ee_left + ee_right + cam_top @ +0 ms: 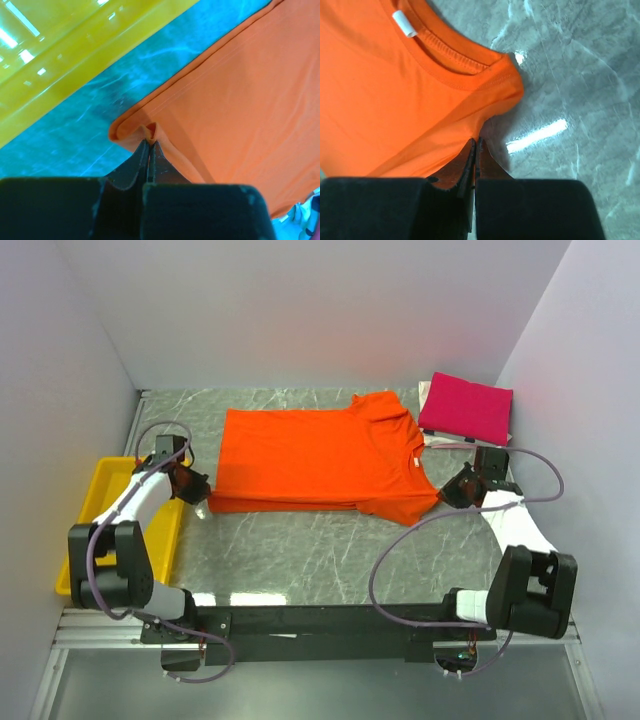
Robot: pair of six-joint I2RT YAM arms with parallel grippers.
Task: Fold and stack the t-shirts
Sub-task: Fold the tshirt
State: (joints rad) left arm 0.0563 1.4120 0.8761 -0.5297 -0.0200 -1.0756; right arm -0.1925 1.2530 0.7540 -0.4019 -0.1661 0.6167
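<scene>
The orange t-shirt (pixel 310 455) lies across the middle of the table, folded lengthwise, collar to the right. My left gripper (pixel 200 496) is shut on its near-left hem corner; in the left wrist view a small pleat of orange cloth (pixel 240 100) is pinched at the tips of the gripper (pixel 150 141). My right gripper (pixel 446 490) is shut on the shirt's edge below the collar; in the right wrist view its tips (pixel 476 141) meet the orange cloth (pixel 395 100) just under the shoulder. The magenta-pink t-shirt (pixel 465 407) lies folded at the back right corner.
A yellow plastic tray (pixel 100 480) stands at the left edge beside my left arm, and shows close to the shirt's hem in the left wrist view (pixel 75 50). White walls close in the table on three sides. A white label (pixel 404 23) sits inside the collar.
</scene>
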